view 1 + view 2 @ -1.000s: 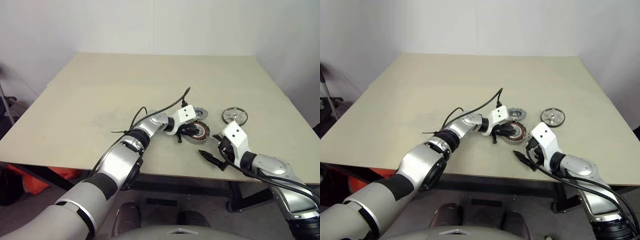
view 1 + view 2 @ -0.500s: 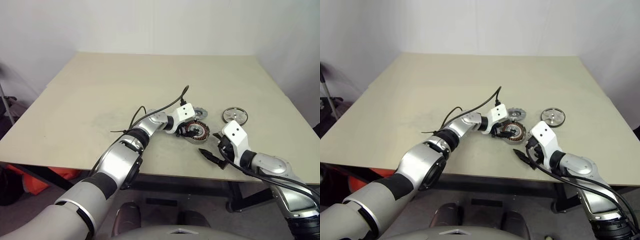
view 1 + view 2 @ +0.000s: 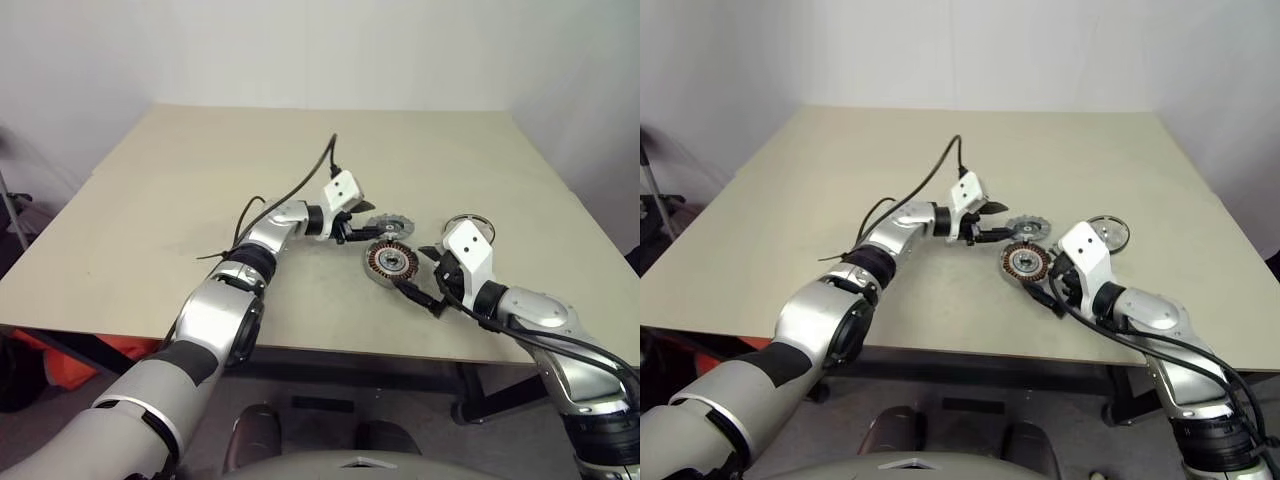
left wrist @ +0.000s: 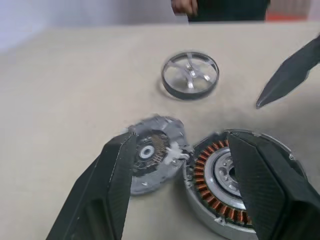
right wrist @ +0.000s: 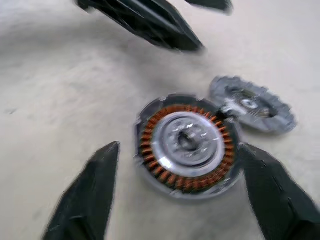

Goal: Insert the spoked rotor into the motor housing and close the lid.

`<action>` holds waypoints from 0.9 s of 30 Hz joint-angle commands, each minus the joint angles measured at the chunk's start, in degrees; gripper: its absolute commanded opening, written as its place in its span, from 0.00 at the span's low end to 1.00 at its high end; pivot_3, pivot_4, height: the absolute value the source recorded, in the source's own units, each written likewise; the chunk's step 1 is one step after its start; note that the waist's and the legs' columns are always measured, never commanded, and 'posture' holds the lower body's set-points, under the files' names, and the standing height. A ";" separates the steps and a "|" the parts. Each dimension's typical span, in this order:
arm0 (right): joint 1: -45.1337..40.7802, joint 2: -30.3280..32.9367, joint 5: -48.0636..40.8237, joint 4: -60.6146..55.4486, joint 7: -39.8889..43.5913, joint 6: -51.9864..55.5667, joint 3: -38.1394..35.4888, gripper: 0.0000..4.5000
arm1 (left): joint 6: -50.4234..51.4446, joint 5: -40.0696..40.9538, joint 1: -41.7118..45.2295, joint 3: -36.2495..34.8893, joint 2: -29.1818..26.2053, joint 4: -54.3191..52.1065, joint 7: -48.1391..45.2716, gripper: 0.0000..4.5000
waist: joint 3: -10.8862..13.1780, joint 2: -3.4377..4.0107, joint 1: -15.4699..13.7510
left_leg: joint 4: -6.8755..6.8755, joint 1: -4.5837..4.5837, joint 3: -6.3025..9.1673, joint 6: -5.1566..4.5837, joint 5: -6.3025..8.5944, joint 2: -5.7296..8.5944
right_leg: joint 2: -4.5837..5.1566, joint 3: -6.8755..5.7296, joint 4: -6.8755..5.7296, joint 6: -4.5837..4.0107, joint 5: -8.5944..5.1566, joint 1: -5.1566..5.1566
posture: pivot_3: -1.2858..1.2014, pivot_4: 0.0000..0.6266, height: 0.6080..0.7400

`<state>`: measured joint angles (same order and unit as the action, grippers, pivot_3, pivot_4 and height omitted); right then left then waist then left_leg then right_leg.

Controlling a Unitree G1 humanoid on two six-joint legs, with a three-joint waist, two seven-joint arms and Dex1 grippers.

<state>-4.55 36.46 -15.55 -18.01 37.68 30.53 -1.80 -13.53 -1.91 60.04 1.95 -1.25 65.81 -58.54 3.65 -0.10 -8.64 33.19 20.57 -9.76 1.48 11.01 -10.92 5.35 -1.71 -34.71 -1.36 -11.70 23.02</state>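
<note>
Presently, on the surface (image 3: 200,180), the motor housing (image 3: 391,262) lies between the spread, empty left tool (image 3: 352,233) and right tool (image 3: 425,290); the lid (image 3: 388,227) beside it, the spoked rotor (image 4: 190,75) beyond, neither yet fitted.

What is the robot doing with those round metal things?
It is putting a motor together. The motor housing, with copper coils inside, sits on the table. The lid lies touching it, and the spoked rotor lies apart. Both the left gripper and right gripper are open and hold nothing.
</note>
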 commanded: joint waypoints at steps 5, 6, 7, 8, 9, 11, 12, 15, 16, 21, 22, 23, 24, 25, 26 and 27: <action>-7.71 -0.99 3.26 8.27 1.30 -2.79 3.55 0.39 | 8.65 4.73 -15.42 0.32 -3.43 -22.85 0.11 0.69 | -0.01 0.05 0.36 | 0.00 0.04 -0.06 0.00 0.00 -0.05 | -0.02 -0.01 -0.05 -0.03 0.00 0.06 | 0.52 0.00 1.00; -8.51 -1.20 3.33 8.78 1.68 -2.90 3.94 0.39 | 10.72 5.20 -18.08 0.53 -3.74 -26.87 0.68 0.69 | -0.01 0.05 0.36 | 0.01 0.08 -0.06 0.00 0.00 -0.05 | -0.02 -0.01 -0.04 -0.03 0.00 0.08 | 0.52 0.00 1.00; -9.26 -1.42 3.36 9.33 1.96 -2.93 4.21 0.39 | 12.60 5.55 -20.35 0.71 -3.95 -30.38 1.36 0.69 | -0.01 0.05 0.39 | 0.01 0.10 -0.06 -0.01 0.01 -0.05 | -0.02 -0.02 -0.02 -0.03 0.00 0.09 | 0.52 0.00 1.00; -10.09 -1.55 3.50 9.97 2.38 -3.10 4.73 0.39 | 14.36 5.87 -22.63 0.89 -4.15 -33.82 2.21 0.69 | -0.01 0.05 0.46 | 0.02 0.10 -0.06 -0.02 0.01 -0.06 | -0.02 -0.02 -0.03 -0.04 0.00 0.10 | 0.52 0.00 1.00; -10.85 -1.66 3.68 10.58 2.78 -3.32 5.22 0.39 | 16.07 6.22 -24.59 1.13 -4.33 -36.86 2.97 0.69 | -0.01 0.05 0.45 | 0.04 0.12 -0.06 -0.03 0.02 -0.06 | -0.02 -0.01 -0.03 -0.03 0.00 0.10 | 0.52 0.00 1.00; -12.44 -2.07 3.98 12.03 3.43 -3.74 5.92 0.39 | 18.91 6.72 -27.82 1.71 -4.58 -41.95 4.62 0.69 | -0.01 0.05 0.49 | 0.06 0.12 -0.07 -0.03 0.02 -0.06 | -0.01 -0.01 -0.04 -0.03 0.00 0.09 | 0.52 0.00 1.00; -13.25 -2.32 4.13 12.80 3.72 -3.94 6.22 0.39 | 20.03 6.90 -29.04 1.92 -4.66 -43.91 5.44 0.69 | -0.01 0.05 0.57 | 0.06 0.11 -0.08 -0.02 0.01 -0.07 | -0.01 -0.02 -0.04 -0.03 -0.01 0.08 | 0.52 0.00 1.00; -15.47 -2.89 4.77 15.51 4.48 -4.63 7.10 0.31 | 22.65 7.62 -31.87 2.34 -4.96 -48.44 7.72 0.69 | -0.01 0.05 1.09 | 0.07 0.08 -0.08 0.00 0.00 -0.08 | -0.02 -0.01 -0.06 -0.03 -0.01 0.07 | 0.52 0.00 1.00; -15.96 -2.90 4.97 16.19 4.90 -5.01 7.38 0.26 | 23.33 7.87 -32.55 2.44 -5.08 -49.56 8.40 0.69 | -0.01 0.05 1.21 | 0.07 0.08 -0.08 0.01 0.00 -0.08 | -0.03 -0.01 -0.06 -0.03 -0.01 0.07 | 0.52 0.00 1.00; -17.20 -2.85 5.63 17.67 5.90 -5.73 7.58 0.01 | 24.73 8.71 -33.80 2.90 -6.23 -51.82 10.20 0.69 | -0.01 0.05 1.74 | 0.05 0.09 -0.08 0.01 0.00 -0.10 | -0.08 0.00 -0.04 -0.02 -0.01 0.09 | 0.52 0.00 1.00; -17.29 -2.75 5.89 17.85 5.93 -5.90 7.61 0.01 | 24.88 8.91 -33.83 2.99 -6.46 -51.97 10.34 0.69 | -0.01 0.05 1.75 | 0.04 0.09 -0.08 0.01 0.00 -0.10 | -0.09 0.00 -0.03 -0.02 -0.01 0.10 | 0.52 0.00 1.00; -17.35 -2.69 6.02 17.98 6.04 -6.05 7.57 0.01 | 24.99 9.10 -33.81 3.05 -6.69 -52.04 10.44 0.69 | -0.01 0.05 1.76 | 0.04 0.09 -0.08 0.01 0.00 -0.10 | -0.09 0.01 -0.03 -0.02 -0.01 0.10 | 0.52 0.00 1.00; -17.41 -2.67 6.08 18.01 6.17 -6.10 7.52 0.01 | 25.06 9.28 -33.74 3.11 -6.92 -52.04 10.48 0.69 | -0.01 0.05 1.76 | 0.04 0.10 -0.08 0.00 0.00 -0.09 | -0.09 0.01 -0.02 -0.02 -0.01 0.11 | 0.52 0.00 1.00; -17.46 -2.70 6.03 17.80 6.46 -6.14 7.56 0.01 | 25.04 9.41 -33.64 3.24 -7.22 -51.93 10.44 0.69 | -0.01 0.05 1.75 | 0.04 0.10 -0.09 0.00 0.00 -0.09 | -0.09 0.01 -0.02 -0.02 -0.01 0.11 | 0.52 0.00 1.00; -17.45 -2.74 6.02 17.54 6.69 -6.18 7.65 0.01 | 24.95 9.49 -33.53 3.40 -7.52 -51.79 10.40 0.69 | -0.01 0.05 1.75 | 0.04 0.10 -0.09 0.00 0.00 -0.09 | -0.09 0.01 -0.03 -0.02 -0.01 0.11 | 0.52 0.00 1.00; -17.36 -3.05 6.14 17.46 6.63 -6.21 7.95 0.01 | 24.75 9.51 -33.27 3.48 -7.78 -51.33 10.31 0.69 | -0.01 0.05 1.75 | 0.04 0.10 -0.09 0.00 0.01 -0.09 | -0.09 0.01 -0.03 -0.02 -0.01 0.11 | 0.52 0.00 1.00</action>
<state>-20.44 33.53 -9.49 0.70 43.89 25.45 6.27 11.70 6.63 25.94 5.04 -8.51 16.40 -48.23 3.64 -0.05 -6.89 33.23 20.66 -9.85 1.48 11.01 -11.01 5.26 -1.70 -34.73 -1.38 -11.70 23.13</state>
